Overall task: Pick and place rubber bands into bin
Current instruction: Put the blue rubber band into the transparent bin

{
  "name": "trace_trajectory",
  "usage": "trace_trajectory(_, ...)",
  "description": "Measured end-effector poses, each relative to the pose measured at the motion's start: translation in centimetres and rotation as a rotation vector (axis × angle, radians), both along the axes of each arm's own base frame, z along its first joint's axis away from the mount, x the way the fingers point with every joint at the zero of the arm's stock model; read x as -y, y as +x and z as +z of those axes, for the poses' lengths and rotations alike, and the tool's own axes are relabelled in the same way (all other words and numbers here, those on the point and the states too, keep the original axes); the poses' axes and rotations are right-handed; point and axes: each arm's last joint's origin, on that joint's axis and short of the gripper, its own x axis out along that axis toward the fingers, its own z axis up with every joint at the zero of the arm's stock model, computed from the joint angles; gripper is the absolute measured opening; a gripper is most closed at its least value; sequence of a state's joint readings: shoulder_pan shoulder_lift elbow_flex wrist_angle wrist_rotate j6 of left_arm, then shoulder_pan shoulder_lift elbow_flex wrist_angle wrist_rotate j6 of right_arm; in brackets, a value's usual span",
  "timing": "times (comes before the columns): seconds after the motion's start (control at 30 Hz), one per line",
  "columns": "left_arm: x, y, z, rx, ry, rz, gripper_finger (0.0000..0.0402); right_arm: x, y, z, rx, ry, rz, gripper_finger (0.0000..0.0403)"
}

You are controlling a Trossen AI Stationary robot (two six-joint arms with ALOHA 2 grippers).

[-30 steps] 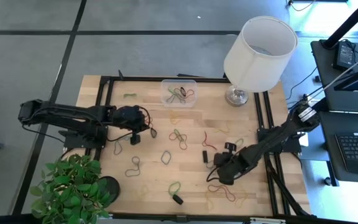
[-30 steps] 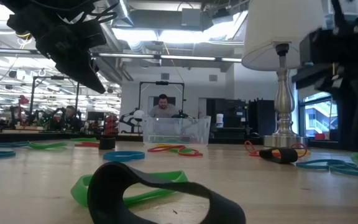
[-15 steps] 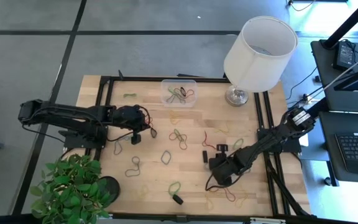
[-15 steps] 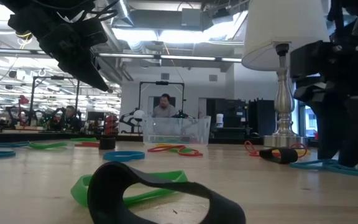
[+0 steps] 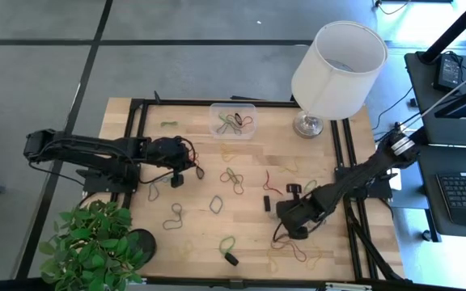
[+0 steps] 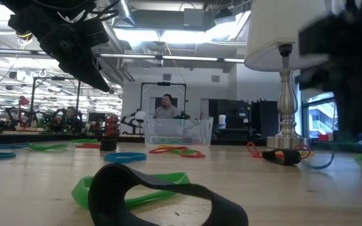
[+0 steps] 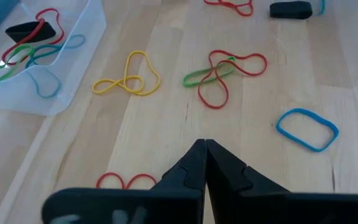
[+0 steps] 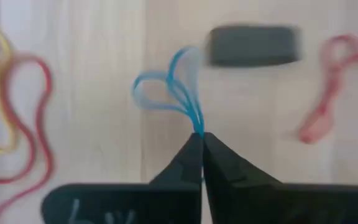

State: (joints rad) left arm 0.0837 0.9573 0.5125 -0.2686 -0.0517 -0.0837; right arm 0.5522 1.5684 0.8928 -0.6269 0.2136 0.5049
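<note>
Now, over on the left, the left gripper (image 5: 176, 179) hangs idle with fingers together, nothing between them. At the far edge sits the bin (image 5: 233, 120), some bands already inside. On the right, the right gripper (image 8: 199, 135) pinches a blue rubber band (image 8: 169, 93), seemingly ready to carry it binward.

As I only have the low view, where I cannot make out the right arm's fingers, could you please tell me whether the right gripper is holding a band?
Observer: Yes, the right gripper is shut on a blue rubber band, pinched at its fingertips.
Operator: Thank you. Is the left gripper carrying anything?
Observer: No, the left gripper is shut with nothing between its fingers.
Operator: And is the bin empty?
Observer: No, the bin holds several coloured bands.
</note>
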Motion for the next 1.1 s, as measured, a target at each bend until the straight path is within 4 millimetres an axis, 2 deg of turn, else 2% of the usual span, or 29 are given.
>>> trace_trajectory(0.13,0.0,0.1,0.1,0.013,0.001,0.000,0.0002,0.8,0.2,3.4,0.040,-0.038,-0.051,0.0003)
trace_trajectory(0.3,-0.1,0.1,0.1,0.015,0.006,0.008,0.0005,2.3,1.8,8.1,0.110,-0.141,-0.122,0.0002)
trace_trajectory(0.43,-0.1,0.1,0.1,0.015,0.006,0.009,0.0002,4.7,3.9,11.4,0.202,-0.174,-0.173,0.0001)
trace_trajectory(0.53,-0.1,0.1,0.1,0.014,0.006,0.009,0.0003,7.3,5.6,12.7,0.244,-0.240,-0.231,0.0001)
trace_trajectory(0.7,-0.1,0.1,0.1,0.016,0.016,0.001,0.0005,12.5,9.3,13.3,0.262,-0.303,-0.315,0.0000)
trace_trajectory(0.87,-0.1,0.1,0.1,0.014,0.034,-0.014,0.0001,17.9,13.3,12.9,0.232,-0.322,-0.354,0.0000)
trace_trajectory(1.1,-0.1,0.1,0.2,0.017,0.041,-0.008,0.0005,25.7,17.7,10.3,0.153,-0.298,-0.401,0.0000)
